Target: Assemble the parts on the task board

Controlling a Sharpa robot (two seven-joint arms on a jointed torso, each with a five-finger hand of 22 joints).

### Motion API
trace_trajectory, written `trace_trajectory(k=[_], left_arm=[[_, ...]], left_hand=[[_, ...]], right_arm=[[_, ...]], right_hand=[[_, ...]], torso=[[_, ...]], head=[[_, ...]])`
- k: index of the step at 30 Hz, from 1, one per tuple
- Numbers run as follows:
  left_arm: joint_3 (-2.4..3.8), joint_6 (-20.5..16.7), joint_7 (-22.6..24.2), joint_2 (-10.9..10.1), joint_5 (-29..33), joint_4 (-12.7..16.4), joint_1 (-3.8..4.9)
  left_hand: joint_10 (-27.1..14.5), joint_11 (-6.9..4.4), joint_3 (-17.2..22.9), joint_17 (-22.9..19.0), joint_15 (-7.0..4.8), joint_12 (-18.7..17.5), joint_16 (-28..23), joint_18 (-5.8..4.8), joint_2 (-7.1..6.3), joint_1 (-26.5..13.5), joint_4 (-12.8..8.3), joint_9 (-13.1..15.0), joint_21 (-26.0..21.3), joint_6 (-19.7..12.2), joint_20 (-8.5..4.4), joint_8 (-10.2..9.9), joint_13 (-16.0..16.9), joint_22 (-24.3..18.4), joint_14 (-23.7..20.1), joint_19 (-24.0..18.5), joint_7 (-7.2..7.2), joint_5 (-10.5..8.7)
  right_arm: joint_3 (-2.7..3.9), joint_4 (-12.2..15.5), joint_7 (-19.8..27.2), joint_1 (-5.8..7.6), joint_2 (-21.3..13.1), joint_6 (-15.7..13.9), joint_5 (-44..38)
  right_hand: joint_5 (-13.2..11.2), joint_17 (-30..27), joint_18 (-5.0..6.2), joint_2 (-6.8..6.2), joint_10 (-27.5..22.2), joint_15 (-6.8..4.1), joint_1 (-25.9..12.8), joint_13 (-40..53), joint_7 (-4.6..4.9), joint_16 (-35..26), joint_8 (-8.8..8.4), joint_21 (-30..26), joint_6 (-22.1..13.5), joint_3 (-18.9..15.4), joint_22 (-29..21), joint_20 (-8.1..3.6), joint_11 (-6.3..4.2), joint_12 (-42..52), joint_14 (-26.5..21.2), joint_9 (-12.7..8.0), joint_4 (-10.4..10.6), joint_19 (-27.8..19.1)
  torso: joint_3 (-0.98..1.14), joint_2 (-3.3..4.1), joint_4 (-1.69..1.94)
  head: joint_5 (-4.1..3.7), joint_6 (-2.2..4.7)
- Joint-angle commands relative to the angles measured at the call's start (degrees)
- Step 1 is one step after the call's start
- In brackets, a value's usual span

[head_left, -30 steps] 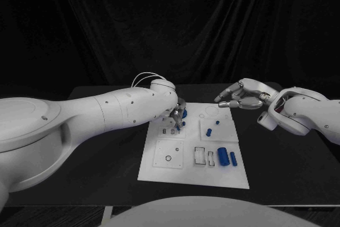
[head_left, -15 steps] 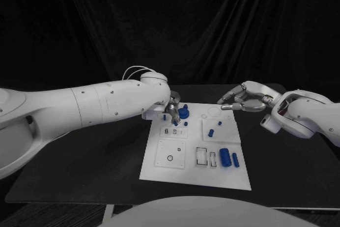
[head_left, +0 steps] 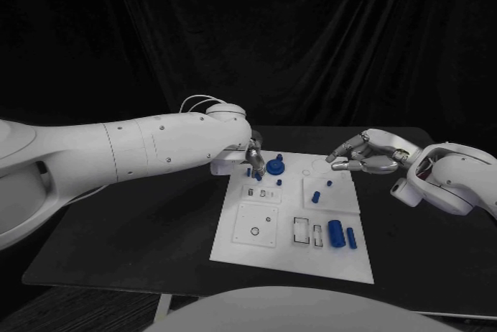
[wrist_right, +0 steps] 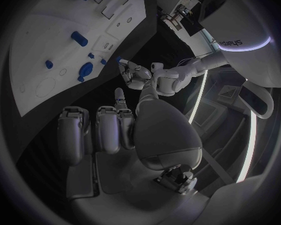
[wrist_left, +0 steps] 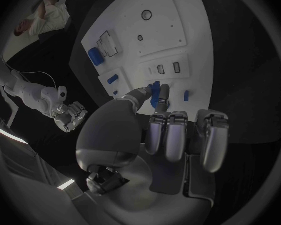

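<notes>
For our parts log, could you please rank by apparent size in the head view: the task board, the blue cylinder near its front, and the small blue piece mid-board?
1. task board
2. blue cylinder
3. small blue piece

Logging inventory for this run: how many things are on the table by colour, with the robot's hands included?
Blue parts: 9, one pinched by the left hand
White task board: 1
Silver hands: 2, counting the right hand
Total: 12
</notes>
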Motion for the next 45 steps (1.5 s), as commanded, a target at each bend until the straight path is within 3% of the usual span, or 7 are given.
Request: trace_trajectory(k=[1, 11, 16, 24, 33, 45], left_arm=[[0.02, -3.8, -2.5, 0.2, 1.4, 0.2, -0.51], [0.0, -8.0, -3.0, 0.1, -4.5, 0.0, -2.52], [-0.01, -8.1, -3.1, 0.5, -5.2, -0.7, -3.35], [-0.01, -7.1, -3.3, 2.0, -5.6, -2.7, -4.89], [-0.01, -7.0, -3.3, 3.1, -5.6, -3.5, -5.42], [0.0, -6.5, -3.5, 3.6, -5.6, -3.6, -5.96]], left_hand=[[6.2, -0.34, 7.3, 15.1, -0.33, 0.2, 0.2, -0.36, 0.15, -0.5, -6.6, -0.2, 0.2, -0.8, -0.54, -0.5, 15.1, 15.1, 6.2, 6.0, 0.01, -0.06], [6.2, -0.19, 7.6, 15.1, -0.23, 0.2, 0.2, -0.36, -0.07, -0.8, -6.6, -0.4, 0.2, -1.1, -0.49, -0.9, 15.1, 15.1, 6.2, 6.0, 0.16, -0.13], [6.2, -0.19, 7.5, 15.1, -0.19, 0.2, 0.2, -0.36, -0.17, -1.1, -6.3, -0.5, 0.2, -0.9, -0.45, -1.0, 15.1, 15.1, 6.2, 6.0, 0.15, -0.67], [6.2, -0.18, 7.5, 15.1, -0.19, 0.2, 0.2, -0.36, -0.14, -1.2, -6.2, -0.5, 0.2, -0.9, -0.44, -1.0, 15.1, 15.1, 6.2, 6.0, 0.14, -0.78], [6.2, -0.18, 7.5, 15.1, -0.19, 0.2, 0.2, -0.36, -0.11, -1.4, -6.0, -0.6, 0.2, -0.9, -0.43, -1.1, 15.1, 15.1, 6.2, 6.0, 0.15, -0.89], [6.2, -0.2, 7.5, 15.1, -0.19, 0.2, 0.2, -0.36, -0.12, -1.9, -5.5, -0.7, 0.2, -0.7, -0.42, -1.2, 15.1, 15.1, 6.2, 6.0, 0.09, -1.1]], right_arm=[[0.03, 0.3, -1.9, -0.3, 0.0, 1.3, 0.1], [0.03, 0.5, -2.5, -0.65, -0.2, 2.1, 0.1], [0.03, 0.6, -2.7, -0.76, -0.2, 2.2, 0.1], [0.03, 0.7, -2.8, -0.84, 0.0, 2.5, 0.1], [0.03, 0.6, -2.9, -0.92, 0.3, 2.6, 0.1], [0.03, 0.7, -3.1, -0.98, 0.2, 2.6, 0.1]], right_hand=[[0.1, -0.1, 0.36, 0.42, 2.5, 0.24, 0.2, -1.1, -0.07, -0.3, 0.19, -0.2, 0.5, -0.1, 13.4, 0.37, 0.23, -0.4, 3.1, -0.1, -0.4, 3.9], [0.1, -0.1, 0.39, 0.56, 2.5, 0.26, 0.4, -1.3, -0.04, -0.3, 0.17, -0.3, 0.4, -0.1, 13.3, 0.4, 0.26, -0.5, 3.1, -0.1, -0.4, 3.8], [0.1, -0.1, 0.41, 0.62, 2.4, 0.27, 0.4, -1.3, -0.02, -0.3, 0.15, -0.4, 0.4, -0.1, 13.3, 0.41, 0.28, -0.5, 3.1, -0.1, -0.4, 3.8], [0.2, -0.2, 0.44, 0.76, 2.4, 0.3, 0.7, -1.5, 0.01, -0.3, 0.11, -0.5, 0.4, 0.0, 13.3, 0.44, 0.31, -0.6, 3.1, -0.1, -0.5, 3.8], [0.2, -0.2, 0.44, 0.81, 2.4, 0.31, 0.8, -1.5, 0.03, -0.3, 0.08, -0.5, 0.3, 0.0, 13.3, 0.45, 0.33, -0.6, 3.1, -0.2, -0.6, 3.7], [0.2, -0.2, 0.46, 0.84, 2.4, 0.32, 0.9, -1.5, 0.04, -0.4, 0.06, -0.6, 0.3, 0.0, 13.2, 0.46, 0.33, -0.6, 3.1, -0.2, -0.6, 3.7]], torso=[[0.13, -0.16, -0.08], [0.19, -0.22, -0.09], [0.18, -0.34, -0.13], [0.14, -0.27, 0.11], [0.05, -0.16, -0.14], [0.07, -0.16, -0.02]], head=[[0.46, -0.01], [1.25, -0.01], [1.3, -0.01], [1.11, -0.01], [1.33, -0.01], [1.18, -0.01]])
